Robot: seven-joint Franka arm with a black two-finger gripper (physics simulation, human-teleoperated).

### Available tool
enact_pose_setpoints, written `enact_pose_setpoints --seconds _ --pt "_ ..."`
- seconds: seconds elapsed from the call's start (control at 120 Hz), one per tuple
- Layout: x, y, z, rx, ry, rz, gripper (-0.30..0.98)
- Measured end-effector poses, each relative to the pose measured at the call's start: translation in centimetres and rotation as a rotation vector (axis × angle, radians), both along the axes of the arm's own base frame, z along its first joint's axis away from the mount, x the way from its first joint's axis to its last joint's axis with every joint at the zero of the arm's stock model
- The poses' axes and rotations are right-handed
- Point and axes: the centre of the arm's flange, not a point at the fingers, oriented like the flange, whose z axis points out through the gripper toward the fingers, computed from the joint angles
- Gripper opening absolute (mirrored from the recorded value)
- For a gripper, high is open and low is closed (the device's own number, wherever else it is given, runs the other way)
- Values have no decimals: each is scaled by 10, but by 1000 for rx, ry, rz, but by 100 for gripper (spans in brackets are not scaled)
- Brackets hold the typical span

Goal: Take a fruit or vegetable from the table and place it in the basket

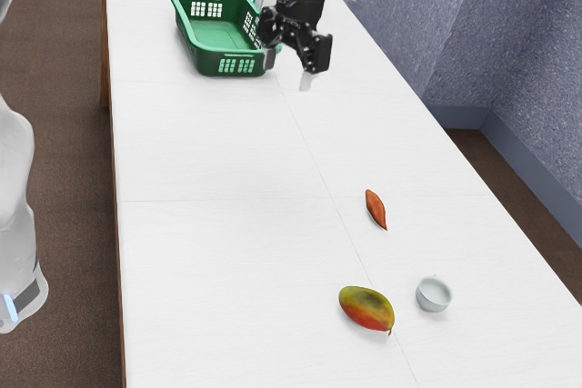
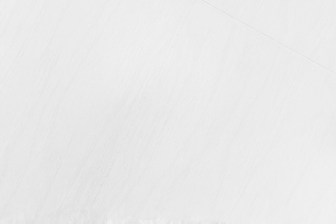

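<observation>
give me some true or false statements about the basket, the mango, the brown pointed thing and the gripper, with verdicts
1. The mango lies beside the small pale cup. True.
2. The reddish-brown pointed item is inside the green basket. False: it lies on the white table, outside the basket.
3. The reddish-brown pointed item lies nearer the basket than the mango does. True.
4. The gripper is shut on the mango. False: the gripper is open, by the basket and away from the mango.
</observation>
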Motion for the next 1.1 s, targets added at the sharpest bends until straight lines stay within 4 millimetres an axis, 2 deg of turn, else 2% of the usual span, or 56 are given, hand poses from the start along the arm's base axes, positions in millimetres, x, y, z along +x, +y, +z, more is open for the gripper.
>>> enact_pose_setpoints --seconds 0.1,0.233,0.333,0.442,0.492,0.542,0.6,0.642,0.775,0.85,0.908,0.958,1.025,1.1 --pt "-4 -7 -1 -2 32 95 69" --pt "5 -20 -16 7 88 197 69" --pt "13 -52 -34 29 139 219 69" --pt "47 -115 -43 58 142 165 69" --pt "53 -144 -45 71 128 131 69" --pt "51 -170 -55 83 122 98 69" --pt "45 -198 -83 118 118 51 69" --pt "40 -218 -95 135 96 14 69" --pt "24 -284 -117 146 31 -110 69" --pt "13 -312 -120 138 -2 -167 69" --pt "10 -322 -120 133 -24 -195 69" --pt "13 -322 -119 133 -44 -216 69" --pt "24 -310 -118 135 -63 -220 69" --pt "42 -285 -120 157 -79 -221 69"
